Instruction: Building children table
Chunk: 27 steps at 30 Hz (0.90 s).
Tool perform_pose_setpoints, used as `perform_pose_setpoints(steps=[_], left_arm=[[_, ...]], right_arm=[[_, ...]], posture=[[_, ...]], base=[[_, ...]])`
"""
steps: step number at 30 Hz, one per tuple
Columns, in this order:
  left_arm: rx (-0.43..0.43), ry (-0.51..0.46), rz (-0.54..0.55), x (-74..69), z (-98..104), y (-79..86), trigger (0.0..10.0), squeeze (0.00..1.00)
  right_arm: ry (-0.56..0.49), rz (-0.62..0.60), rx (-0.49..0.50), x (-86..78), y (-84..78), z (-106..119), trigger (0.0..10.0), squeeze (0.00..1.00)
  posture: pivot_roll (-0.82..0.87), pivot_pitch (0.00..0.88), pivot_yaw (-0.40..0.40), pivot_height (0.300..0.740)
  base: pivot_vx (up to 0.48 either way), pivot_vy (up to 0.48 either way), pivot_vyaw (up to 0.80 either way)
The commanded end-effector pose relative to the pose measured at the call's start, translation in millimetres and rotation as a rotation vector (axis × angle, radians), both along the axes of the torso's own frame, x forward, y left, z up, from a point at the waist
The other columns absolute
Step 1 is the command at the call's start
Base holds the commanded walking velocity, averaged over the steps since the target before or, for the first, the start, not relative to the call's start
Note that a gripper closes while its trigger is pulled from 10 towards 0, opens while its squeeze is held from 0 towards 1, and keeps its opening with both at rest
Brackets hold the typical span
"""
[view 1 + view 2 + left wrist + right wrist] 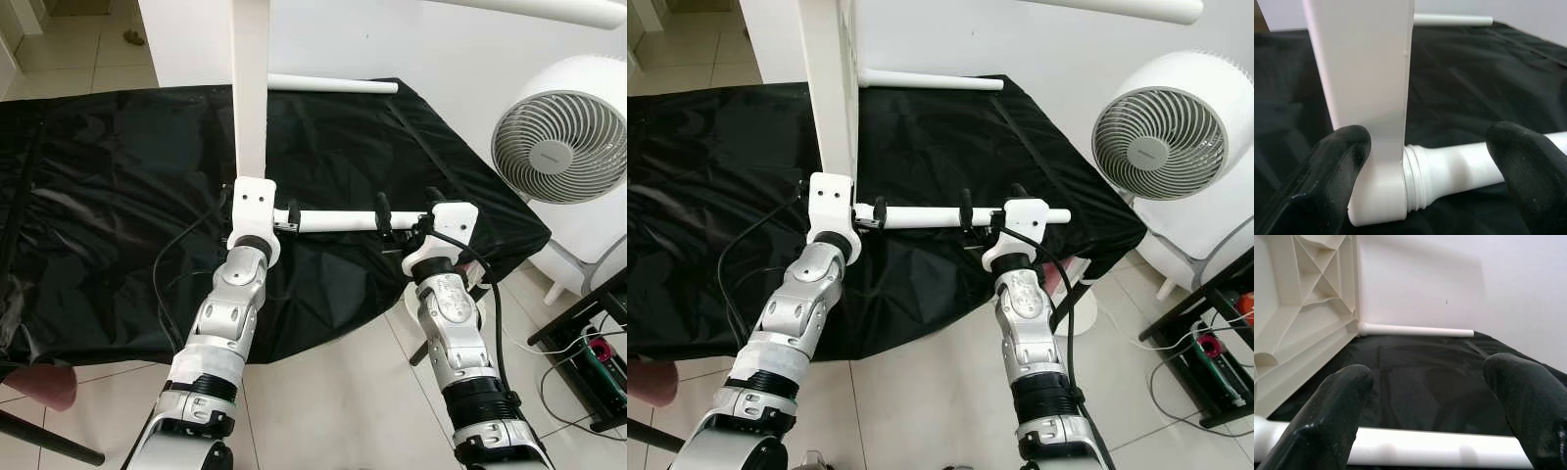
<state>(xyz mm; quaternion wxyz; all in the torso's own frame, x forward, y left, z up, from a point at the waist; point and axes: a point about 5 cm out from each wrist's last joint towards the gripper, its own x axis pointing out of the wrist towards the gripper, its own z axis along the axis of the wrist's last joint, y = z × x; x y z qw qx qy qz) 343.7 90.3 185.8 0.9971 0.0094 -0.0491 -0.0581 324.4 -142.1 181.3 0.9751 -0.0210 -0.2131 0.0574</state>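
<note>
The left pincer (286, 216) straddles the white leg (333, 221) where it screws into the upright tabletop panel (251, 88), fingers wide. The right pincer (407, 217) straddles the leg's far right end, also wide. Black sheet (118, 196) underneath; another leg (333, 85) lies far; a fan (558, 132) stands right. Both forearms reach forward, level.
</note>
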Motion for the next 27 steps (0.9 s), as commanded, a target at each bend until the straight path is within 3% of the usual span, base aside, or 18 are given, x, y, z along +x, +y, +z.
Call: perform_pose_setpoints(steps=[1, 3, 4, 16, 18, 27], left_arm=[[0.018, -0.016, -0.013, -5.6, -3, 5.3, 10.0, 0.00], [0.018, -0.016, -0.013, -5.6, -3, 5.3, 10.0, 0.00], [0.046, -0.049, -0.063, -21.0, -9, 14.8, 10.0, 0.00], [0.084, -0.085, -0.164, -68.5, -32, 38.4, 10.0, 0.00], [0.057, -0.088, -0.153, -82.9, -35, 49.0, 10.0, 0.00], [0.046, -0.114, -0.118, -97.0, -30, 63.6, 10.0, 0.00]], right_arm=[[0.025, -0.005, -0.013, -3.1, -5.5, -6, 10.0, 0.00], [0.025, -0.005, -0.013, -3.1, -5.5, -6, 10.0, 0.00], [0.045, 0.005, -0.036, -10.4, -9.3, -13, 10.0, 0.00], [0.078, 0.015, -0.080, -23.9, -16.4, -29, 10.0, 0.00], [0.070, 0.000, -0.082, -28.7, -16.7, -29, 10.0, 0.00], [0.064, 0.015, -0.072, -37.5, -15.8, -27, 10.0, 0.00]], posture=[[0.06, 0.090, -0.011, 0.740], [0.06, 0.090, -0.011, 0.740], [0.07, 0.082, -0.018, 0.740], [0.09, 0.056, -0.029, 0.740], [0.09, 0.049, -0.032, 0.740], [0.09, 0.040, -0.042, 0.740]], base=[[0.000, 0.000, 0.00], [0.000, 0.000, 0.00], [0.000, 0.000, 0.00], [0.000, 0.000, 0.00], [0.000, 0.000, 0.00], [0.000, 0.000, 0.00]])
